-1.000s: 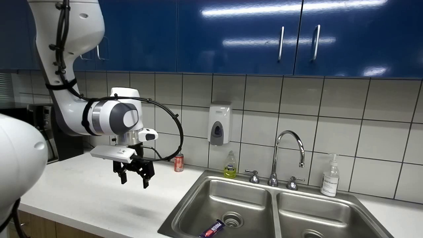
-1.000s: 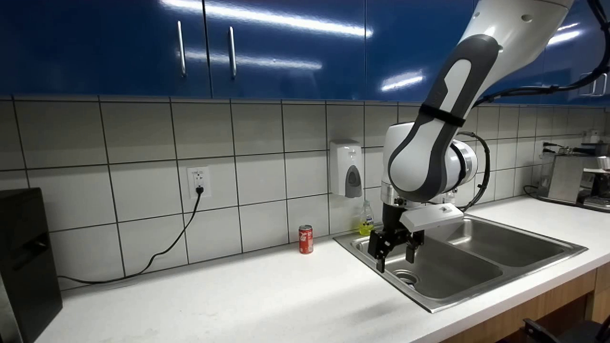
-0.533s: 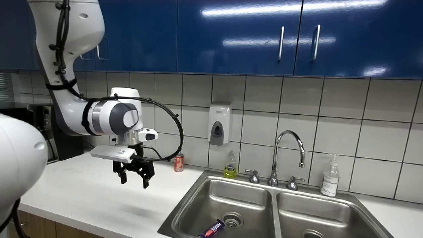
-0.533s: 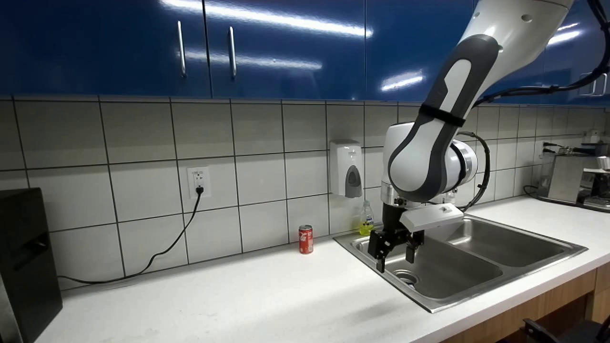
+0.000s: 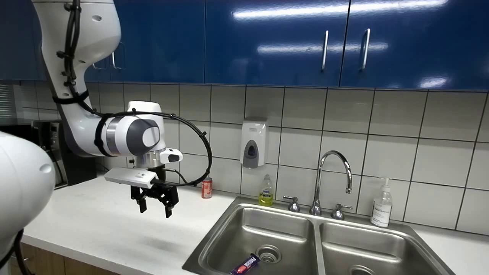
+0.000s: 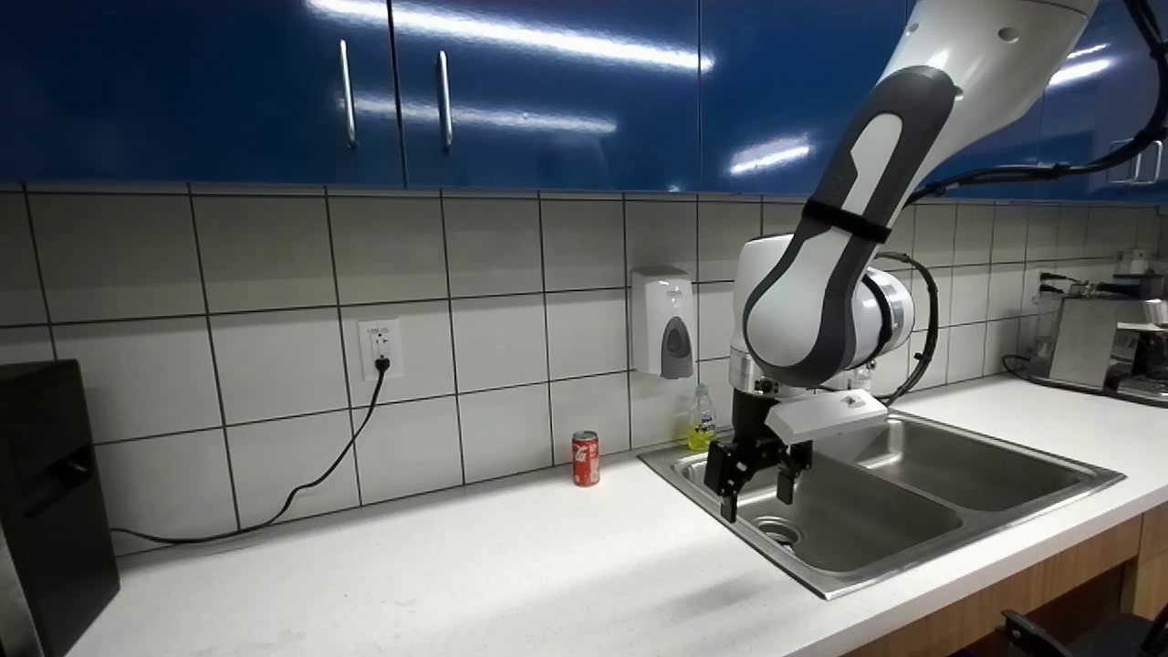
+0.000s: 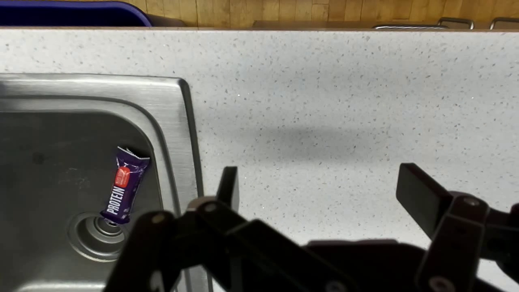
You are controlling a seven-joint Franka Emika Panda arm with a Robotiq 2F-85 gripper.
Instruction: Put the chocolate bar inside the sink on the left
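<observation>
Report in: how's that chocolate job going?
End effector open, empty, above counter. Chocolate bar already in left basin. Red can by wall, likely out of way.

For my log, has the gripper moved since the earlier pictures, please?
No; the gripper keeps its place against the wall dispenser in both exterior views.

Red can (image 6: 586, 459) stood upright on white countertop (image 6: 438, 575), near tiled wall (image 6: 497, 338). Dispenser (image 5: 254, 143) hung on wall; bottle of yellow liquid (image 5: 266, 193) stood below it, clear pump bottle (image 5: 381, 208) well apart from both. Blue cabinets (image 5: 275, 32) with metal handles (image 5: 325, 50) ran above. Black cord (image 6: 310, 485) ran down from outlet (image 6: 380, 345).
</observation>
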